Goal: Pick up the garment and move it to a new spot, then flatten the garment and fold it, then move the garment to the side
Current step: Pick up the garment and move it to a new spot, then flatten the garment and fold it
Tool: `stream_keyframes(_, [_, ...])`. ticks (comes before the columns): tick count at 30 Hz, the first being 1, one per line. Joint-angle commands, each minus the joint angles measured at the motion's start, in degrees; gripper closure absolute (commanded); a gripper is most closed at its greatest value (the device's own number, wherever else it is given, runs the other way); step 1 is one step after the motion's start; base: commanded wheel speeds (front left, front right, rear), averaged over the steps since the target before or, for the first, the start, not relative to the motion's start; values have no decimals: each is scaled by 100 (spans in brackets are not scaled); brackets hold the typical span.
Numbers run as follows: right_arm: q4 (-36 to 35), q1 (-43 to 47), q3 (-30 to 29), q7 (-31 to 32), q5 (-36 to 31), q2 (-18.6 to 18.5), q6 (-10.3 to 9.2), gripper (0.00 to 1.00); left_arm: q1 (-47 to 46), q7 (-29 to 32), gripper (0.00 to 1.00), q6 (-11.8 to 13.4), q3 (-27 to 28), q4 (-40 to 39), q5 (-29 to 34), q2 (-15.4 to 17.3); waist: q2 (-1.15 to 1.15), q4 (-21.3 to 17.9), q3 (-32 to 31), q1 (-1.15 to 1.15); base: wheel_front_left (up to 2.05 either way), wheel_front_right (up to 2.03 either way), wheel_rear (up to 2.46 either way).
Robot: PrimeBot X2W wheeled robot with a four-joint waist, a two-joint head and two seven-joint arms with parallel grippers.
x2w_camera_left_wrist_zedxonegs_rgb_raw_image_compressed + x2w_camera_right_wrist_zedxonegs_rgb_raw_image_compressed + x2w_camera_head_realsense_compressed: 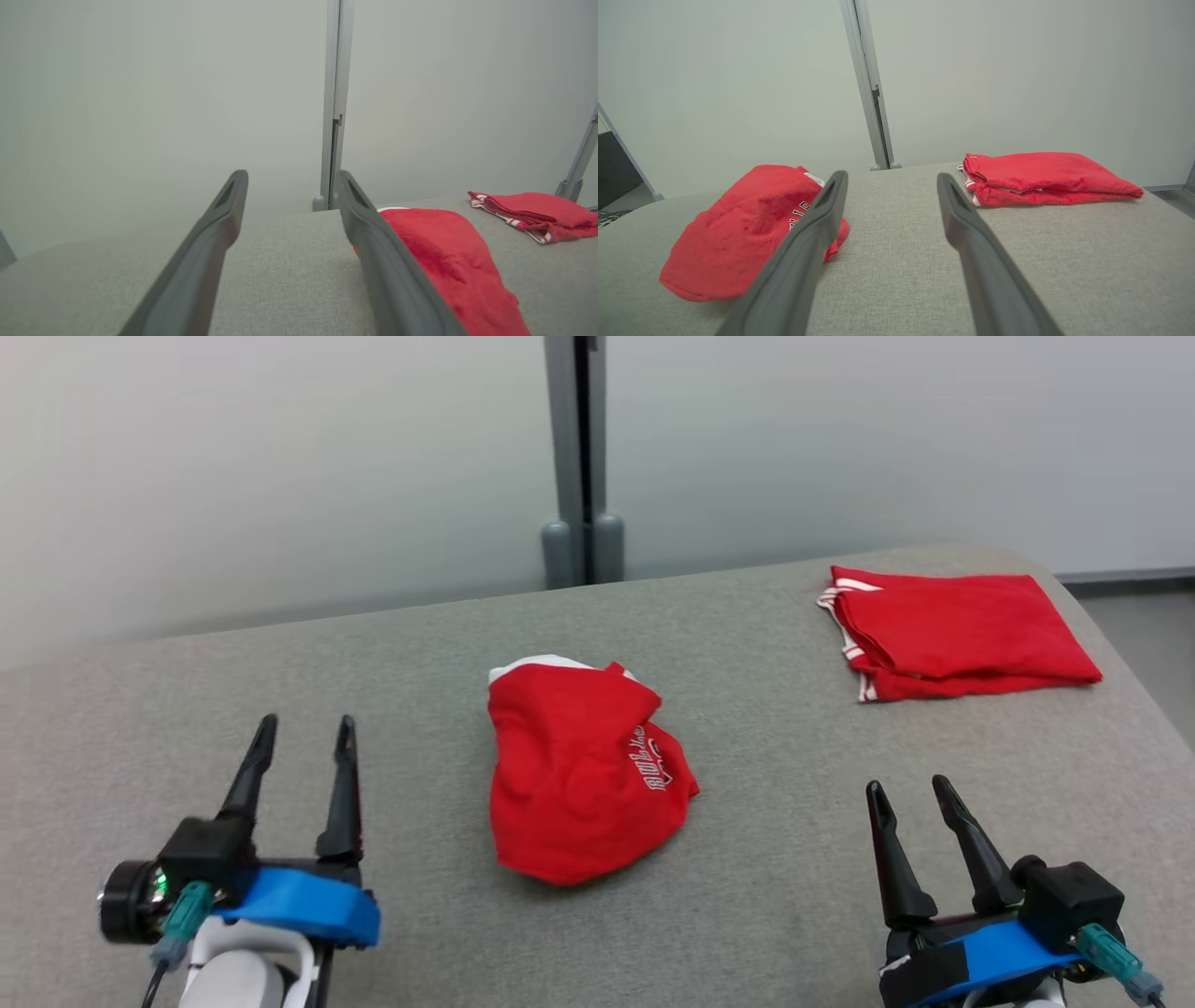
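Spread apart and gripping nothing, left hand (308, 721) at near left and right hand (907, 784) at near right, flanking the crumpled red garment (579, 784) lying in the middle of the grey desk (373, 644), with a folded red garment (962, 635) apart at the far right.

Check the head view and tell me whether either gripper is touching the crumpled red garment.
No, the left gripper and right gripper stand open to either side of the crumpled garment, with bare grey surface between.
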Motion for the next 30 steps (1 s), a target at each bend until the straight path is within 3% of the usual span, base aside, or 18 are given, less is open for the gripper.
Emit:
stream_keyframes(1, [-4, 57, -9, -16, -43, -13, 1, 0, 162, -24, 0, 31, 121, -123, 73, 45, 0, 91, 13, 0, 0, 0, 0])
stream_keyframes(9, [98, 158, -181, -16, -142, -13, 1, 0, 909, -25, 0, 101, 734, -534, 380, 31, 0, 548, -98, 0, 0, 0, 0])
stream_keyframes(16, [317, 260, -260, -16, -247, -13, 1, 0, 1335, -25, 0, -113, 921, -598, 449, -93, 0, 861, -221, 0, 0, 0, 0])
stream_keyframes(30, [717, 359, -242, -16, -270, -14, 1, 0, 1506, -26, 0, -287, 1124, -385, 599, -241, 0, 1066, -324, 0, 0, 0, 0])
